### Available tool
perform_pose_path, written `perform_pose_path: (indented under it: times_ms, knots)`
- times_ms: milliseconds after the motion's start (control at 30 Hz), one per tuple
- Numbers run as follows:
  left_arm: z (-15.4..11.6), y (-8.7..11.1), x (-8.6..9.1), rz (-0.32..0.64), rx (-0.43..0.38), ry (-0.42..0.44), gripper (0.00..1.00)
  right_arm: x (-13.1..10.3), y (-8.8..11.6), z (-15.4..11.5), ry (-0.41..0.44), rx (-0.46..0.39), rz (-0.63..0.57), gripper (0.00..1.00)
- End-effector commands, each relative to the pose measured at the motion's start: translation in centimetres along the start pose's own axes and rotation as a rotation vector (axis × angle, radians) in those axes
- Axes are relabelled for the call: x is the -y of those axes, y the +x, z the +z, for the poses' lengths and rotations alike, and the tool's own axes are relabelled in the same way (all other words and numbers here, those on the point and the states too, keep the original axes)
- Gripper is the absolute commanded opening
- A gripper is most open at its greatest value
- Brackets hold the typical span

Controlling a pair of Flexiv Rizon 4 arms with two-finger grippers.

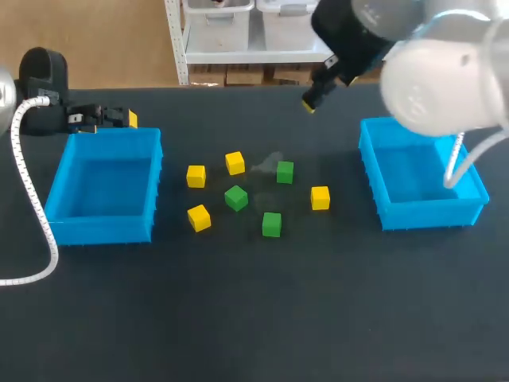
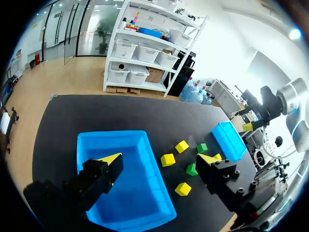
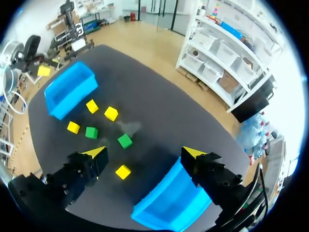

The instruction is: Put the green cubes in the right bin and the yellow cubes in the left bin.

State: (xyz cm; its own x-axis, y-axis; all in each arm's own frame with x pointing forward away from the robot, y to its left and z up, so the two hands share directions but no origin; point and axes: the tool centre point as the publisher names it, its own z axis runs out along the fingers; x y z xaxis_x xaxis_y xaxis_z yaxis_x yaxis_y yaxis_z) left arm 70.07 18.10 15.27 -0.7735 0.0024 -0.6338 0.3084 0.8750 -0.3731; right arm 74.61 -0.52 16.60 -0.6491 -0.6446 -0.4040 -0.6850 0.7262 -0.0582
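Note:
Several yellow cubes, among them one (image 1: 196, 176) and another (image 1: 320, 197), lie mixed with three green cubes (image 1: 235, 197) (image 1: 285, 172) (image 1: 272, 224) in the middle of the dark table. The blue left bin (image 1: 103, 191) and the blue right bin (image 1: 413, 171) hold nothing. My left gripper (image 1: 111, 118) hovers behind the left bin's far edge, open and holding nothing (image 2: 160, 157), with that bin (image 2: 130, 193) under it. My right gripper (image 1: 318, 91) hangs high over the table's far side, open and holding nothing (image 3: 145, 152). The right bin (image 3: 169, 198) lies to its right, the cubes (image 3: 125, 141) ahead.
A white ribbed cable (image 1: 28, 191) runs from my left arm down the table's left side. My right arm's large white body (image 1: 445, 72) covers the far right corner and part of the right bin.

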Motion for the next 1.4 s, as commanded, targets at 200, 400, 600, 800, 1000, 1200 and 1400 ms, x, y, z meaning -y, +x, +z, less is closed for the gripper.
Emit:
perform_pose_path:
  times_ms: [200,400,600,800,1000,1200,1400]
  knots:
    - [0.0,0.1,-0.2,0.002,0.006,0.01,1.0,-1.0,-1.4,3.2,0.045,-0.132,-0.053,1.0]
    - [0.0,0.1,-0.2,0.002,0.006,0.01,1.0,-1.8,-1.3,4.6,0.046,-0.167,-0.075,1.0]
    - [0.0,0.1,-0.2,0.002,0.006,0.01,1.0,-2.2,-1.1,6.0,0.046,-0.208,-0.1,1.0]
    - [0.0,0.1,-0.2,0.002,0.006,0.01,1.0,-2.6,-1.0,7.5,0.038,-0.242,-0.119,1.0]
    - [0.0,0.1,-0.2,0.002,0.006,0.01,1.0,-3.2,-0.4,8.8,0.031,-0.272,-0.135,1.0]
    - [0.0,0.1,-0.2,0.002,0.006,0.01,1.0,-3.6,0.1,9.8,0.023,-0.284,-0.139,1.0]
    - [0.0,0.1,-0.2,0.002,0.006,0.01,1.0,-3.9,0.8,11.5,0.006,-0.305,-0.139,1.0]
